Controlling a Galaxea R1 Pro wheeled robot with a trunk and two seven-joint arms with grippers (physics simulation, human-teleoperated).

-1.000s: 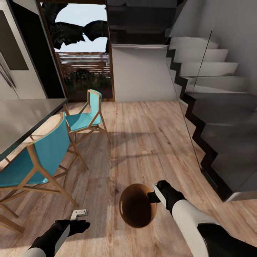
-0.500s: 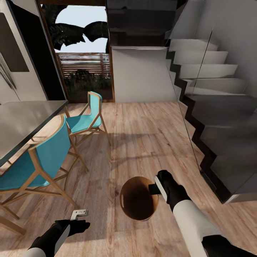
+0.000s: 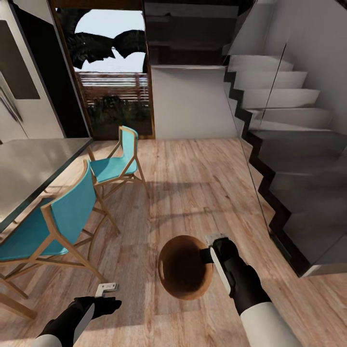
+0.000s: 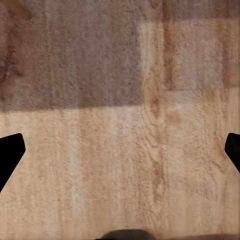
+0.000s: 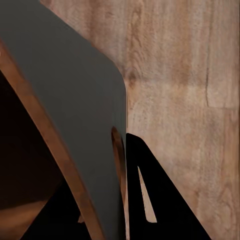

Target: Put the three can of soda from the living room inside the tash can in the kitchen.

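The tash can (image 3: 184,273) is held up above the kitchen's wood floor in front of me, and from above I see its copper-brown inside. My right gripper (image 3: 208,253) is shut on its right rim. In the right wrist view the bin's grey wall (image 5: 75,100) runs between the jaws, with one dark finger (image 5: 150,200) outside it. My left gripper (image 3: 107,288) hovers open over bare floor to the bin's left, with nothing between its fingers (image 4: 10,155). The cans of soda are out of view.
Two teal chairs (image 3: 58,217) on wooden frames stand at the grey metal-topped table (image 3: 33,166) to the left. A steel fridge (image 3: 19,91) is at the far left. Dark stairs (image 3: 289,159) behind a glass panel rise on the right. A glass door (image 3: 113,91) is ahead.
My right forearm has swung nearer to upright in the picture, its gripper still on the rim. The bin has shifted slightly away from me. The left arm has not moved.
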